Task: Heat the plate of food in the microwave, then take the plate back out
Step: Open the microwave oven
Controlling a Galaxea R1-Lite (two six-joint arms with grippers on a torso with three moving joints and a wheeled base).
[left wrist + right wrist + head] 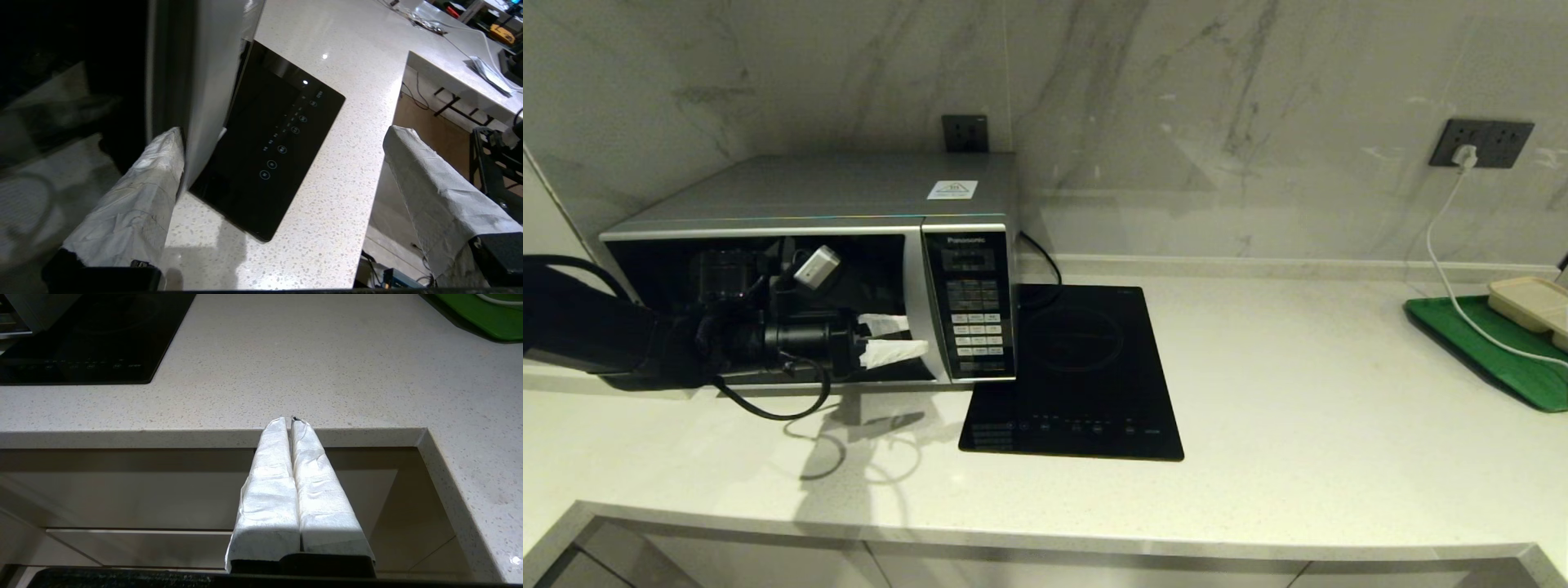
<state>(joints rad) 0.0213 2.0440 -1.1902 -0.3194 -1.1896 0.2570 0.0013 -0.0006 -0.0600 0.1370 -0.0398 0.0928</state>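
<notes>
Left gripper (900, 339) jaws wide apart, in front of the microwave (833, 269) door by its handle strip, one finger (139, 200) touching the door edge. Right gripper (291, 419) jaws closed, empty, parked higher than the bench (1298, 392) front edge. Black cooktop (1078, 376) just beside microwave. Plate of food not visible; green tray (1494, 351) far right.
</notes>
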